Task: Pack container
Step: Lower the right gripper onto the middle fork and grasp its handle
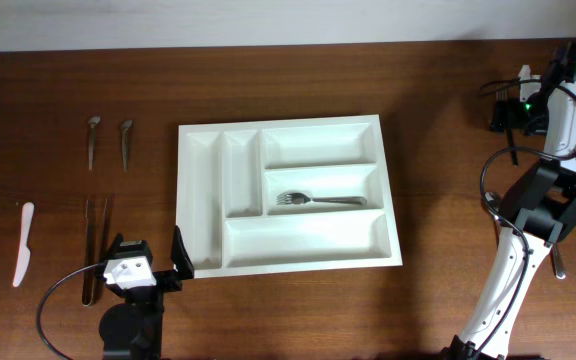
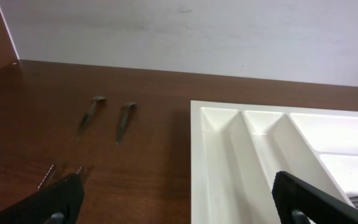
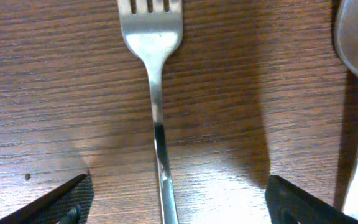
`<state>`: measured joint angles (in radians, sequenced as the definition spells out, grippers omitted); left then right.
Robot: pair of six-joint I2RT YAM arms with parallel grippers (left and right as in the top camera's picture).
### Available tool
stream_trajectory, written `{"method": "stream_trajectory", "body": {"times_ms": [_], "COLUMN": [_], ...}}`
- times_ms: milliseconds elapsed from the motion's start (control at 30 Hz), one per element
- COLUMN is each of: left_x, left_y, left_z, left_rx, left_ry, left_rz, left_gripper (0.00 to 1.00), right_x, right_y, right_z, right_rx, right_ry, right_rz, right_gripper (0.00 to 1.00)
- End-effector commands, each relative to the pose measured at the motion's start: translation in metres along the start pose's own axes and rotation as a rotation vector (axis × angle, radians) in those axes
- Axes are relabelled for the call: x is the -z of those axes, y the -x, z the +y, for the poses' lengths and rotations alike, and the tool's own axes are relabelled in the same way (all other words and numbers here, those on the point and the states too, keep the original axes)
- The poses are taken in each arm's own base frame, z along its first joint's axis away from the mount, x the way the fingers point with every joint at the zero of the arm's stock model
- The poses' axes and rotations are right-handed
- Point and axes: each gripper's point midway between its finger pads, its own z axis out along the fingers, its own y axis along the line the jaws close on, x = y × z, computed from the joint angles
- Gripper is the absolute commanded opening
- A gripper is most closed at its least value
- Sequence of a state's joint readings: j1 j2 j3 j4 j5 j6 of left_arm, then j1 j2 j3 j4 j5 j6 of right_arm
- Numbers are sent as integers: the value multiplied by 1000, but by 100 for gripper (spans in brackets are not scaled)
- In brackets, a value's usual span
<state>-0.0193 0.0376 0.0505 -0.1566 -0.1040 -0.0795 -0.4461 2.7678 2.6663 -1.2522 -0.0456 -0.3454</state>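
Lying L of container (image 1: 298,238): spoons (image 1: 92,145), tongs (image 1: 88,240), knife (image 1: 23,243).

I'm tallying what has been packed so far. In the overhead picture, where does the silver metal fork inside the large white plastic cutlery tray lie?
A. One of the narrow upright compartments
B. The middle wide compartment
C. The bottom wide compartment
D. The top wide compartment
B: the overhead view shows the silver metal fork lying crosswise in the middle of the three wide compartments of the large white rectangular plastic cutlery tray.
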Motion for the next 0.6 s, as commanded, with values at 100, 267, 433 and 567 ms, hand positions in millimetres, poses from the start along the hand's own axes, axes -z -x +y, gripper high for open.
{"method": "stream_trajectory", "body": {"times_ms": [100, 267, 433, 567], "left_x": [0, 0, 0, 0], "left_y": [-2, -2, -2, -2], "left_z": [-3, -3, -3, -3], "left_rx": [2, 2, 2, 2], "left_ry": [-14, -14, -14, -14], "left_rz": [1, 1, 1, 1], "left_gripper": [99, 99, 99, 99], "right_x": [-27, -27, -28, -28], "right_y": [-16, -13, -11, -9], "right_z": [10, 15, 14, 11], "right_rx": [27, 41, 41, 42], "right_ry": [9, 5, 2, -15], "right_rz": [75, 70, 62, 56], "right_gripper": [88, 67, 50, 33]}}
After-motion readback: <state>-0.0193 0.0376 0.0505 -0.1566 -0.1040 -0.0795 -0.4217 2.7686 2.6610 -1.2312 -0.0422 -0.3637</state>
